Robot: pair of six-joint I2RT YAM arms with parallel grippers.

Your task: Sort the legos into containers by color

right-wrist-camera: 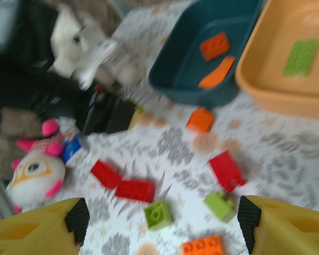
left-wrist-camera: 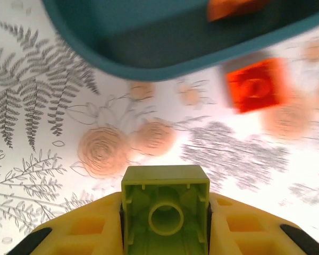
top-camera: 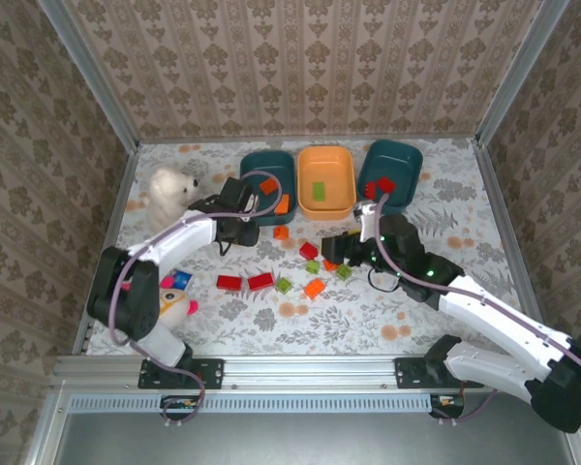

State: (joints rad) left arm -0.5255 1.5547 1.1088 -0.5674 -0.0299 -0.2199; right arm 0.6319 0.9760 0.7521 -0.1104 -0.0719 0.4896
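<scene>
Brick (left-wrist-camera: 165, 187), green: likely light, rigid, slick; left end effector (left-wrist-camera: 165, 223) pinches its flat sides; right end effector (right-wrist-camera: 162, 220) spread wide, empty.

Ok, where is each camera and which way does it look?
Top: high behind the robot, looking down at the table; left arm and right arm show.
Left wrist: on the left arm, facing a teal bin; left pincer grips a green brick.
Right wrist: on the right arm, facing loose bricks and plush toys; open right pincer shows.
Shared: both wrist views catch that teal bin and the orange brick beside it.
</scene>
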